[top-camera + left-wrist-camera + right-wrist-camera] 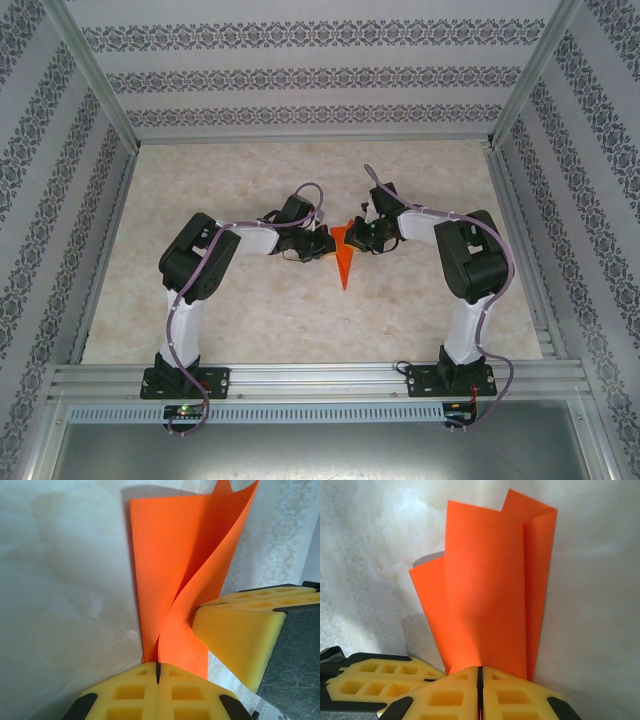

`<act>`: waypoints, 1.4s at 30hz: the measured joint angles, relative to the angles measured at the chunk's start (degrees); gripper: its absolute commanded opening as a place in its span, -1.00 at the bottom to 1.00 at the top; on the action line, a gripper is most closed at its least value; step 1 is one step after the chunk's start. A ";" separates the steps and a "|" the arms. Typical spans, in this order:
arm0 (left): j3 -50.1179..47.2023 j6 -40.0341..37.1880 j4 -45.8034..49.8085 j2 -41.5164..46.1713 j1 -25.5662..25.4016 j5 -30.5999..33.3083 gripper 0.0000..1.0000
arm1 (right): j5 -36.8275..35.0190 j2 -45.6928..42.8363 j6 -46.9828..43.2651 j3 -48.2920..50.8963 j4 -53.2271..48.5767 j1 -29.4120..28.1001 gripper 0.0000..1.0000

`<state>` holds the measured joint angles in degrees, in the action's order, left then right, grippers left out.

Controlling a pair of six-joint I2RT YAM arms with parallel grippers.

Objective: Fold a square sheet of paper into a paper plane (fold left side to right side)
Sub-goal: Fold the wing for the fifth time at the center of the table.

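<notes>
Two-handed pinch: left gripper (157, 672) and right gripper (480, 677) each clamp the paper (343, 262).
Both sets of jaws are pressed together on opposite sides of the folded sheet, mid-way across the table (250, 320), its point toward the bases. The layers bow up and apart, probably so one flap can swing across.

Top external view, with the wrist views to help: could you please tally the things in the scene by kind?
Orange paper: 1
Arms: 2, left arm and right arm
Tools: 2, left tool and right tool
Total: 5
</notes>
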<state>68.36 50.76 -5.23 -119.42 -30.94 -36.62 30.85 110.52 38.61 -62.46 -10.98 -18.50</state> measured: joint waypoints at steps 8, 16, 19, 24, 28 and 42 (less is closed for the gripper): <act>0.00 0.02 -0.07 0.00 0.02 -0.07 -1.00 | 0.02 0.48 -0.02 0.00 0.07 0.20 -0.83; -0.66 0.11 0.09 1.18 0.31 0.42 -0.53 | 0.94 0.87 -0.26 0.00 0.46 0.37 -0.84; -1.68 -0.50 1.95 3.63 0.70 1.77 -0.33 | 1.16 0.92 -0.70 0.07 0.55 0.39 -0.85; -3.32 -0.92 4.07 9.53 1.05 2.97 -0.29 | 1.29 0.92 -1.11 0.07 0.57 0.39 -0.84; -5.20 -0.76 4.39 14.78 0.59 1.86 -0.43 | 1.33 0.92 -1.14 0.07 0.57 0.39 -0.85; -8.76 9.75 -4.70 12.09 -7.63 -4.98 -0.63 | 1.33 0.92 -1.53 0.07 0.55 0.37 -0.85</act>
<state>59.59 60.51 -9.93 -107.33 -38.57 -41.60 32.18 111.44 37.08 -62.39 -10.44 -18.13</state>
